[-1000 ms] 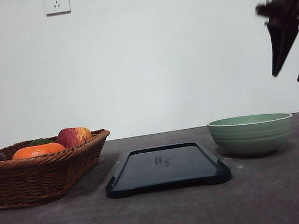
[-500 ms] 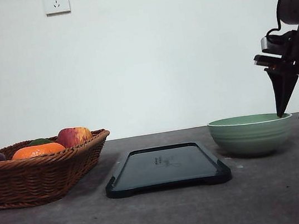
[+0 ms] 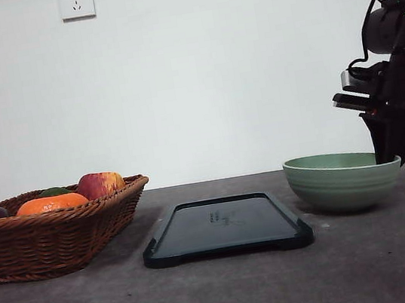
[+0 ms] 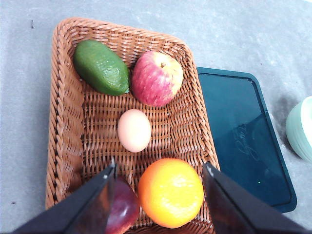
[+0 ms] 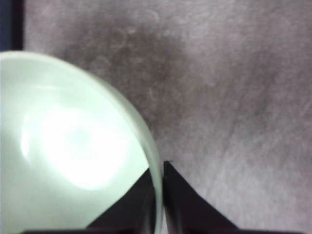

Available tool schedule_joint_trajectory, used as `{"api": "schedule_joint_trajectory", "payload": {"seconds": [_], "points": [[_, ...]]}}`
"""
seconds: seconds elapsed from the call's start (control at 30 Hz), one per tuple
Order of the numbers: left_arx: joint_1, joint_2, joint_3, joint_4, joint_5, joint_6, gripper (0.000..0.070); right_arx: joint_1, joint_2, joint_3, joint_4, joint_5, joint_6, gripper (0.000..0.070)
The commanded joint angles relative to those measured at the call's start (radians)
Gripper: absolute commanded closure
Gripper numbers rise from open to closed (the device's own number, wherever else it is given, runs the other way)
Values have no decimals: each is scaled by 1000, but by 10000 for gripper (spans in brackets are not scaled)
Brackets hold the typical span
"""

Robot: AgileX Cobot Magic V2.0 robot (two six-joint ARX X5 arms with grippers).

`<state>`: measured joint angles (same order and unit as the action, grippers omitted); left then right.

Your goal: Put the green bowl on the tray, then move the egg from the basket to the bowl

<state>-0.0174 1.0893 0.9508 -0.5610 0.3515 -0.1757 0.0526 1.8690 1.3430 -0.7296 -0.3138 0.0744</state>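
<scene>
We've got the right tool (image 3: 392, 157) clamped on the green bowl (image 3: 342, 181) rim, bowl not yet on the tray (image 3: 225, 228) beside it. Left tool (image 4: 158, 195) spread above the basket (image 4: 66, 126), egg (image 4: 134, 130) just ahead, untouched.

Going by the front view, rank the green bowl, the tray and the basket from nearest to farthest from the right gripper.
1. green bowl: the right gripper is at its right rim, one finger on each side of the wall.
2. tray: on the table's middle, left of the bowl.
3. basket: at the far left edge, holding fruit.
</scene>
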Motion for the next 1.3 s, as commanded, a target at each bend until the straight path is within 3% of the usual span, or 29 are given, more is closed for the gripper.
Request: {"api": "schedule_joint_trajectory", "payload": {"seconds": [0.0, 0.27, 0.47, 0.87, 1.27], "points": [[-2, 9, 24, 8, 8, 7, 350, 4, 16, 48, -28, -3, -13, 700], [-2, 9, 24, 8, 8, 7, 350, 27, 16, 247, -265, 0, -39, 700], [-2, 9, 24, 8, 8, 7, 350, 100, 16, 384, -371, 0, -37, 700], [-2, 9, 24, 8, 8, 7, 350, 314, 73, 515, -318, 27, -29, 700], [-2, 9, 24, 8, 8, 7, 350, 386, 245, 571, -290, 54, -24, 700]]}}
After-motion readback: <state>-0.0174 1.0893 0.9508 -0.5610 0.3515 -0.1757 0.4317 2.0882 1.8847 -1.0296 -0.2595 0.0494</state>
